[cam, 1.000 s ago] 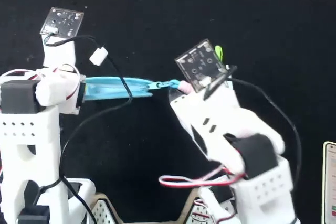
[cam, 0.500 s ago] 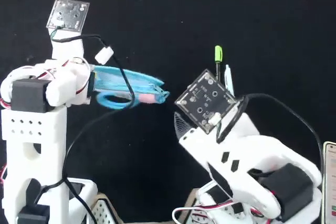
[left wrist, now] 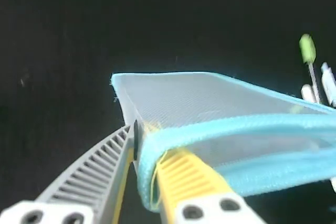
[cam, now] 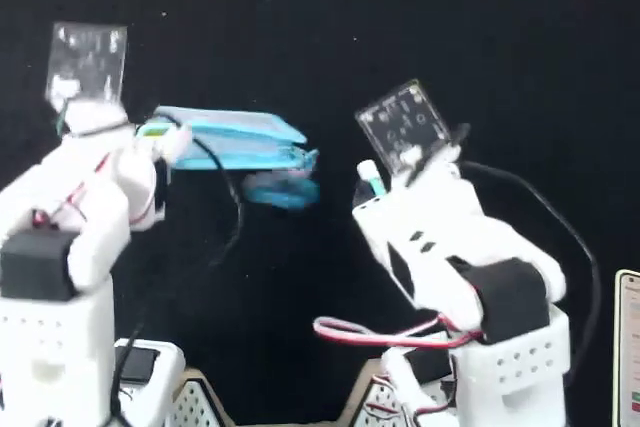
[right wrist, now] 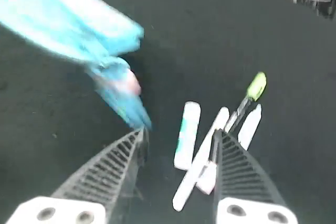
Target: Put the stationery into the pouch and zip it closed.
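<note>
The left gripper [left wrist: 137,139] is clamped on one short end of the pouch [left wrist: 210,103], the blue-edged mesh pinched between its yellow finger [left wrist: 184,177] and its grey ribbed finger [left wrist: 94,171]. From that grip the pouch runs away from the gripper, its long side stretched out flat. In the high view its free end points toward the right arm [cam: 460,257].

A blue strap [cam: 282,190] hangs off that free end, blurred, with something pink [right wrist: 131,83] showing against it. Whether the zip is open or closed cannot be told.

The stationery is outside the pouch, lying on the black table [cam: 500,67] beyond the pouch's free end and apart from it. There is a pen with a green cap [right wrist: 251,94], a short white stick with a teal band [right wrist: 187,134], a long white pen [right wrist: 202,166] lying slantwise, and another white pen [right wrist: 249,127] beside the green-capped one. They lie close together, some touching or crossing.

The right gripper [right wrist: 178,137] stands partly open and holds nothing. The stationery lies in front of it, the banded stick and the long white pen showing in the gap between the jaws. The strap's tip comes down near its left finger [right wrist: 113,171]; whether they touch cannot be told.
</note>
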Action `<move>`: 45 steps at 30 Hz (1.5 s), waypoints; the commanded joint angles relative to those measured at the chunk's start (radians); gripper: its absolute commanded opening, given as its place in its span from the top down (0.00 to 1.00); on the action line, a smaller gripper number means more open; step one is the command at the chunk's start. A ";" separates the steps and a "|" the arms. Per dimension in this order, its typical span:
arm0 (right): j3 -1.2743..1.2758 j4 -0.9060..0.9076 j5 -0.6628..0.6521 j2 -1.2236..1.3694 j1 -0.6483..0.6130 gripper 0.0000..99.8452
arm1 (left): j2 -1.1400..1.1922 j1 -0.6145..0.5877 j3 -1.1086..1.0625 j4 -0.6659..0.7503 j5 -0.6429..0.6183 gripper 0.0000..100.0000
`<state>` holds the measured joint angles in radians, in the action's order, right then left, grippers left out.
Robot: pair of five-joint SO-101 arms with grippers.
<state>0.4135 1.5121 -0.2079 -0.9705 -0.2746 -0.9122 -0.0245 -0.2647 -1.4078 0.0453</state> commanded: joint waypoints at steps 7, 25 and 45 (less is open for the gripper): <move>0.114 -0.080 0.008 0.001 0.097 0.81 | -0.216 0.004 -0.406 0.206 0.021 0.97; 0.642 -0.626 0.106 0.008 0.097 0.81 | -0.402 -0.045 -0.529 0.141 0.054 0.97; 0.105 -0.634 0.169 0.908 0.114 0.81 | -0.407 -0.047 -0.539 0.137 0.054 0.97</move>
<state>0.6345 0.8892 -0.0437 -0.1496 -0.1734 -1.3142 -0.0629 -0.8140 -1.2697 0.0944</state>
